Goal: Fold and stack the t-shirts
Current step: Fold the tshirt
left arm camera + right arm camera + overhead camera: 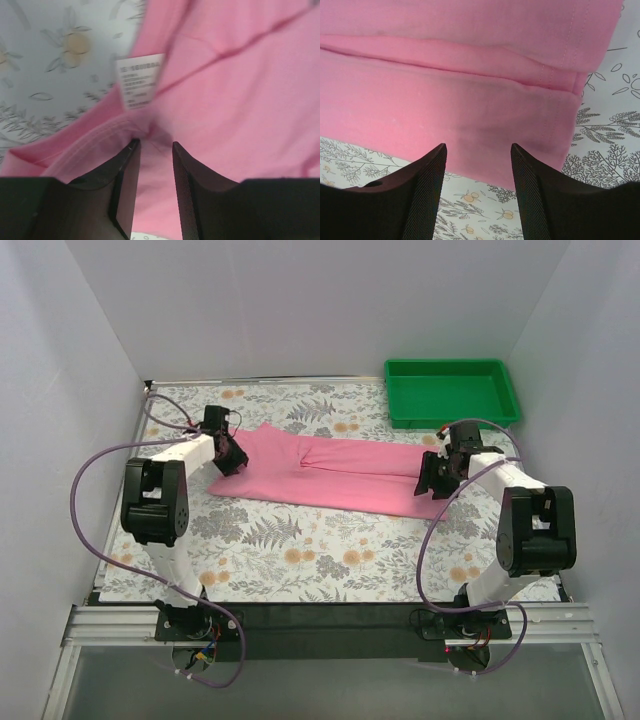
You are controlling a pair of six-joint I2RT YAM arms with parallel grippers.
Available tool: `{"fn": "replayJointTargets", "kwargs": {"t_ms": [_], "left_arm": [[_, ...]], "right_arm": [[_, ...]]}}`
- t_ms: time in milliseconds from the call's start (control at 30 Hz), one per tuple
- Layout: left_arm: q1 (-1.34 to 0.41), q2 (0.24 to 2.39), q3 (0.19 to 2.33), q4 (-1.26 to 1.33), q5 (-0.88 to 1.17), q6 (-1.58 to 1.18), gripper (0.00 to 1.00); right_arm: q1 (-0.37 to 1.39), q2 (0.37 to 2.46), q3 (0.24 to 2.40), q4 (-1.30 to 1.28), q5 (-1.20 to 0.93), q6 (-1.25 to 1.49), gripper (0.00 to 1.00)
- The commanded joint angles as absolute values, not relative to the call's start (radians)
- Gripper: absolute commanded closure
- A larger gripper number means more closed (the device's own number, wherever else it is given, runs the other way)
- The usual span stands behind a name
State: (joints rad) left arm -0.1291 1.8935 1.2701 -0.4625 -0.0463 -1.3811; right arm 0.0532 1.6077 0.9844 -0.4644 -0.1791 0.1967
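One pink t-shirt lies folded lengthwise into a long strip across the floral table. My left gripper is at its left end, by the collar. In the left wrist view the gripper has its jaws a narrow gap apart, tips close to puckered pink cloth just below the white neck label. My right gripper hovers at the strip's right end. In the right wrist view that gripper is open and empty, tips over the near edge of the hem.
A green plastic tray stands at the back right corner, just beyond the right arm. White walls close in the table on three sides. Purple cables loop off both arms. Floral table surface shows in front of the shirt.
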Motion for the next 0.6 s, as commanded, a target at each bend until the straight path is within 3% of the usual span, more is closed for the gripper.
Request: {"fn": "replayJointTargets", "kwargs": {"t_ms": [0, 267, 567], "left_arm": [[-0.1, 1.847, 1.206, -0.451, -0.089, -1.425, 0.69], [-0.012, 1.859, 1.181, -0.491, -0.123, -1.471, 0.7], [-0.026, 1.784, 1.259, -0.535, -0.093, -1.428, 0.5]], "right_arm": [[0.04, 1.621, 0.968, -0.436, -0.153, 0.229, 0.48], [0.011, 1.591, 0.911, -0.454, -0.089, 0.244, 0.48], [0.075, 1.514, 0.943, -0.495, -0.077, 0.189, 0.48]]}}
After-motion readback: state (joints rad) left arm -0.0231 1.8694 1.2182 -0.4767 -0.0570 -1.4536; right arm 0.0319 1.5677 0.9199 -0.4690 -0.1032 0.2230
